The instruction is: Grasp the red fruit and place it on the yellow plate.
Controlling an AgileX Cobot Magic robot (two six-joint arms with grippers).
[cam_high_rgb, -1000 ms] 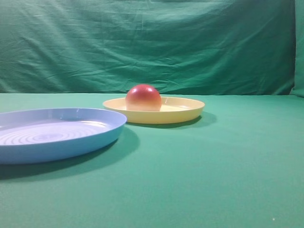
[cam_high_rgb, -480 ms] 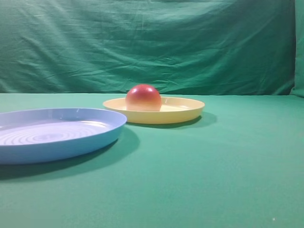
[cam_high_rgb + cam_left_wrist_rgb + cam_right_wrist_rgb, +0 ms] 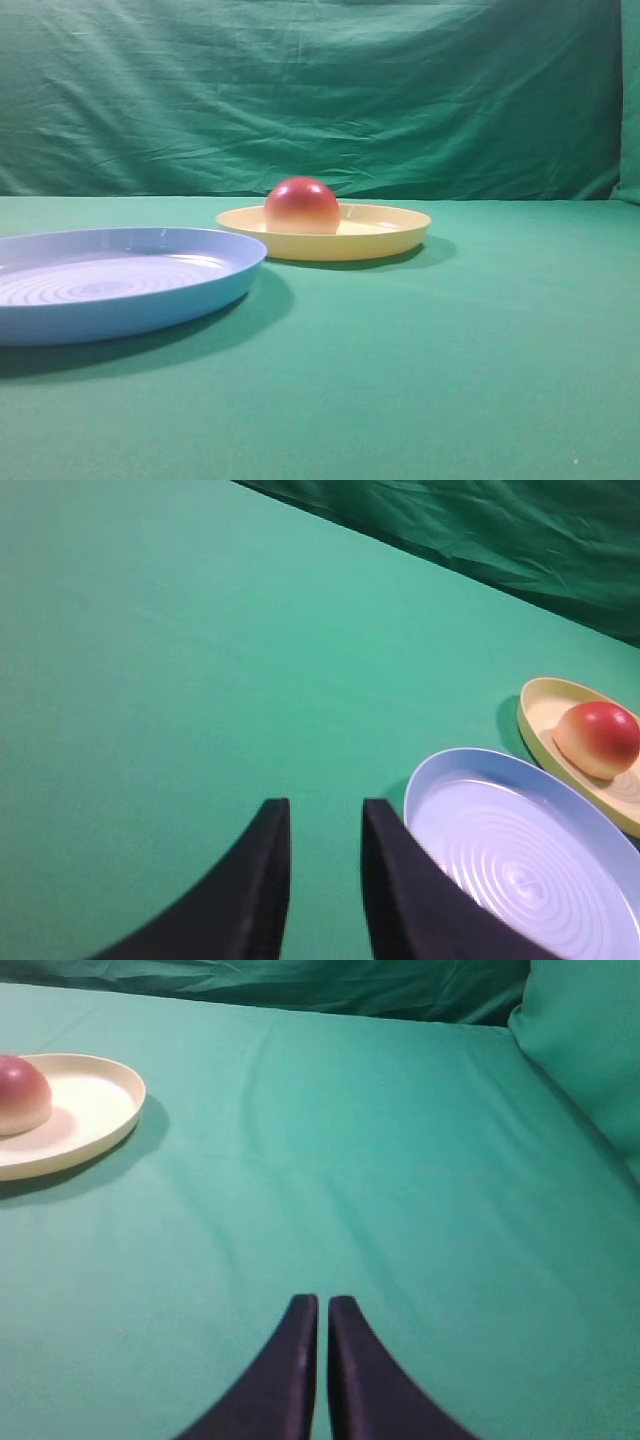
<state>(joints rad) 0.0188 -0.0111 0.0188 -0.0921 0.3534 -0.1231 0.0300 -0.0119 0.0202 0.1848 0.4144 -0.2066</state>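
Red fruit (image 3: 302, 206) sits on the yellow plate (image 3: 385, 243), left of plate centre in the high view, dome up. Light-blue ringed plate (image 3: 130, 300) is just beside the yellow one, nearer the camera, on the green cloth (image 3: 450, 360). Left gripper (image 3: 322, 825) hangs above bare cloth near the blue plate's rim, jaws a narrow gap apart, holding nothing. Right gripper (image 3: 322, 1322) is well apart from the yellow plate, fingers nearly touching, nothing between them.
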